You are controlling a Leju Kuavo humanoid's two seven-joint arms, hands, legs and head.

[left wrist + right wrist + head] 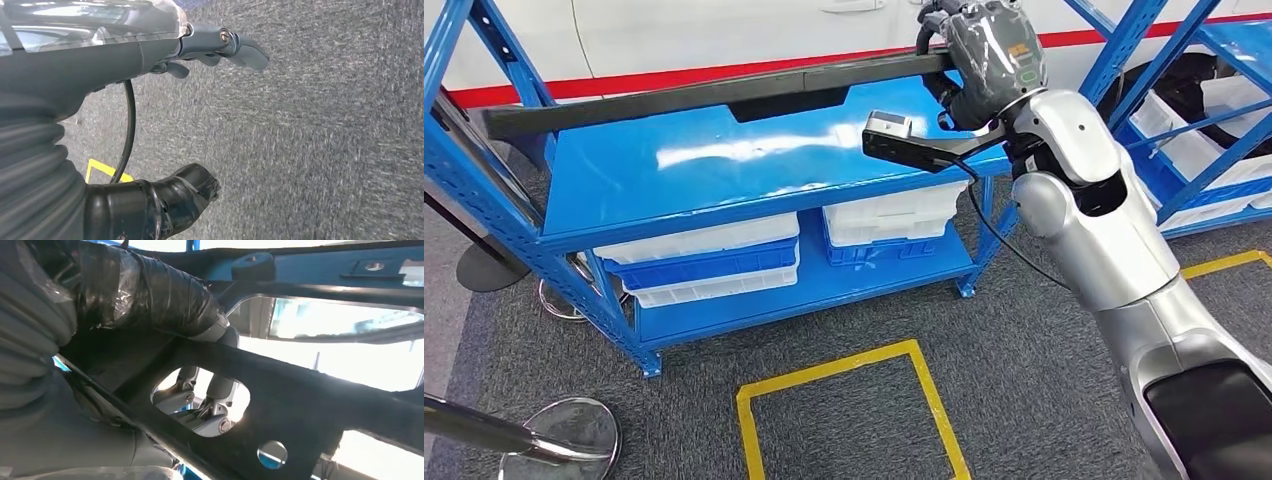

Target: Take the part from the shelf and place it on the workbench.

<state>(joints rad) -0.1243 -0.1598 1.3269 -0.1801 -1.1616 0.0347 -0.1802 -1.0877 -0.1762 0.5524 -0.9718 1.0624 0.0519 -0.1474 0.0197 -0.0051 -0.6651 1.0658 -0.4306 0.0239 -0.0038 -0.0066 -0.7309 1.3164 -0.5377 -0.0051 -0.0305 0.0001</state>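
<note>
You're at the pick-up step: your right hand is clamped on one end of the single long black part, which is held up above the blue shelf; the right wrist view shows fingers through a cut-out in it. Your left hand hangs over the carpet, fingers apart, holding nothing. Next, I judge, lift the part clear of the shelf posts without tipping the far end. Four white bins sit below.

Right arm stretched forward, right hand at the shelf's back right corner, fingers wrapped around the part. Left hand hangs, fingers loosely apart.
</note>
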